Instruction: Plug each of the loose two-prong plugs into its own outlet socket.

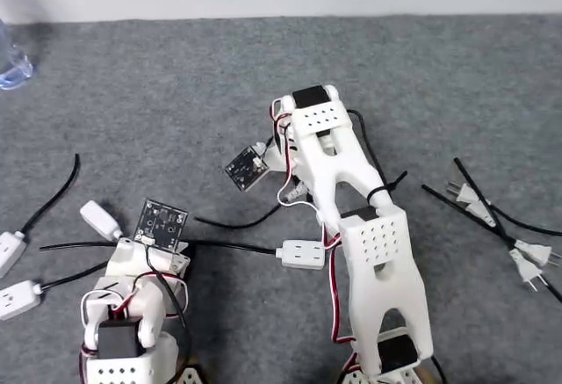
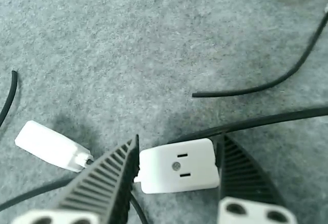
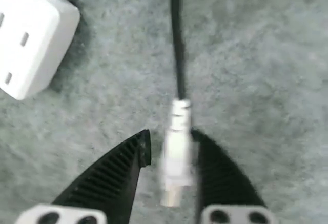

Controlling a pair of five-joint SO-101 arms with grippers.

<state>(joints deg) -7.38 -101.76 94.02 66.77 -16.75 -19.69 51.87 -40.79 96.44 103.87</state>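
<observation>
In the left wrist view a white outlet socket (image 2: pixel 177 166) sits face up between my left gripper's (image 2: pixel 179 141) fingers, not gripped yet. A second white socket (image 2: pixel 48 144) lies beside it on the grey carpet. In the right wrist view a white two-prong plug (image 3: pixel 177 152) on a black cable (image 3: pixel 177 39) lies between my right gripper's (image 3: pixel 171 134) open fingers, with a gap on one side. Another white outlet socket (image 3: pixel 28 29) lies close by, the same socket (image 1: pixel 301 254) seen beside the right arm in the high view. Loose plugs (image 1: pixel 465 198) (image 1: pixel 531 257) lie at the far right.
Two more white sockets (image 1: pixel 9 248) (image 1: pixel 18 296) lie at the left edge with black cables trailing. A clear bottle (image 1: pixel 13 63) stands at the back left. Black cables cross the carpet between the two arms. The back of the carpet is open.
</observation>
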